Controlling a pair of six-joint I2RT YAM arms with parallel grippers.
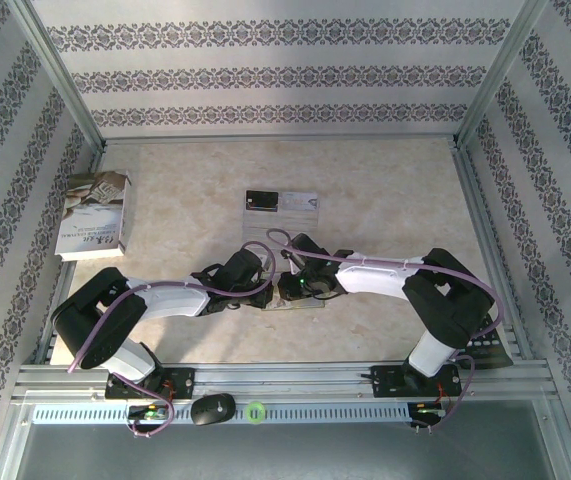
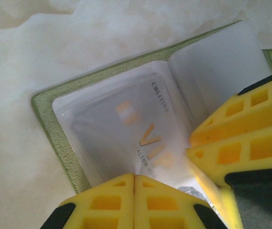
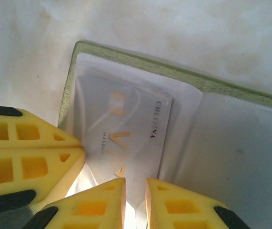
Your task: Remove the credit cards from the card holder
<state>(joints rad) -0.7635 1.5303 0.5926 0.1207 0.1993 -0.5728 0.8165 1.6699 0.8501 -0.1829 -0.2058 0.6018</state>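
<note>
The card holder (image 1: 303,301) lies open on the table, its yellow-green rim (image 2: 45,119) (image 3: 126,55) around clear pockets. A white credit card (image 2: 126,133) (image 3: 136,129) with gold "VIP" print sits in the left pocket. My left gripper (image 2: 135,175) (image 1: 270,290) is shut, its tips pressing on the pocket's near edge. My right gripper (image 3: 136,183) (image 1: 295,285) stands narrowly open, with the card's near corner in the gap. A black card (image 1: 260,201) and a silvery-white card (image 1: 300,205) lie on the table behind the holder.
A white-grey book (image 1: 95,215) lies at the far left. A clear plastic sheet (image 1: 257,226) lies just in front of the two loose cards. Patterned walls and metal rails close in the table on three sides. The two grippers' fingers (image 3: 35,152) (image 2: 240,129) are almost touching.
</note>
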